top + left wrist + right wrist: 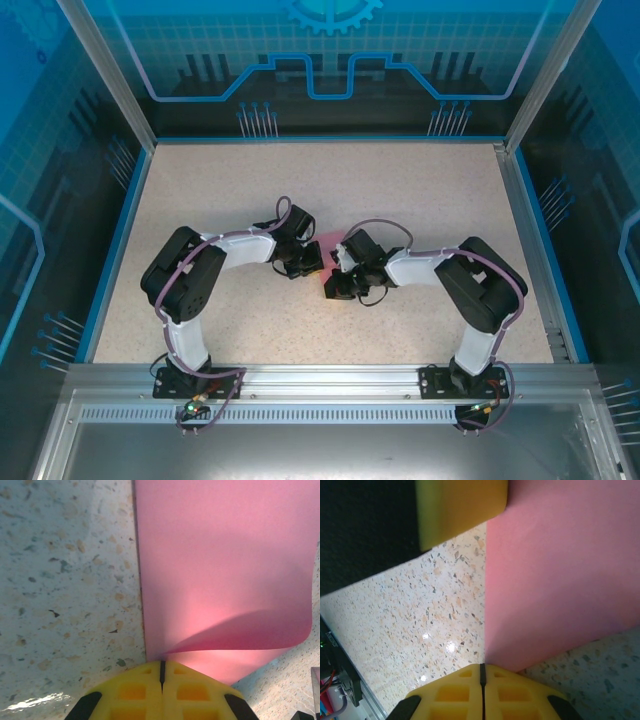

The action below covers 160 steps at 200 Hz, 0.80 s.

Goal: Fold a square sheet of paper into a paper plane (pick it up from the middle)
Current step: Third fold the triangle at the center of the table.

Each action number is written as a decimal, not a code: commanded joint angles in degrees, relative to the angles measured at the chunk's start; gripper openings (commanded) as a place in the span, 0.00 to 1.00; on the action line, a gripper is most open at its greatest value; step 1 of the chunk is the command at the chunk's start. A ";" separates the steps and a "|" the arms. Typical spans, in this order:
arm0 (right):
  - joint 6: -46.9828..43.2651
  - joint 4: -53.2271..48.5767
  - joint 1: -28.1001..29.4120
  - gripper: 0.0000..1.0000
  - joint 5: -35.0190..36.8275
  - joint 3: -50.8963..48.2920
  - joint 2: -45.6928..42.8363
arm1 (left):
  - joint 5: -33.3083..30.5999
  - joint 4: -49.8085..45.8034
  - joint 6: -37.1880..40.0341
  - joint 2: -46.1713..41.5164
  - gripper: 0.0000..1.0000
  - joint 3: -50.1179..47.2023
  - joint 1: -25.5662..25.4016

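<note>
Speckled table (65, 580) around pink sheet (225, 570)

Pink square sheet of paper (225, 555): thin, plain, uncreased where visible. Sitting near the middle of the speckled table (65, 580). 1 straight edge running just above the table; near edge curling upward, shadowing the table beneath.

The left gripper (305, 262) and right gripper (337, 285) sit almost nose to nose at the square sheet of paper (225, 555), blocking the centre, while bare tabletop (330, 180) lies open all round to the walls (60, 200).
</note>
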 commanded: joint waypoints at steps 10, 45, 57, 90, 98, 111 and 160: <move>0.54 -1.57 -1.29 0.06 3.12 1.72 -3.96 | -3.50 -6.74 -0.08 2.68 0.00 -3.06 -0.81; 2.41 0.07 -3.74 0.06 4.61 4.06 -0.61 | -3.49 -6.78 -0.13 2.68 0.00 -2.97 -0.79; 3.23 0.92 -4.23 0.05 4.78 4.12 1.03 | -3.47 -6.95 0.01 2.61 0.00 -2.88 -0.81; 4.75 1.39 -5.39 0.05 6.13 3.28 3.49 | -3.61 -7.09 0.13 2.49 0.00 -2.97 -0.76; 4.93 1.10 -5.64 0.06 6.27 3.07 3.99 | -3.74 -7.22 0.23 2.42 0.00 -2.97 -0.81; 5.06 1.07 -6.02 0.05 6.09 2.97 4.41 | -3.78 -7.28 0.19 2.42 0.00 -2.94 -0.81; 3.96 0.27 -7.49 0.06 4.43 5.54 0.44 | -4.11 -7.57 0.27 2.16 0.00 -2.97 -0.81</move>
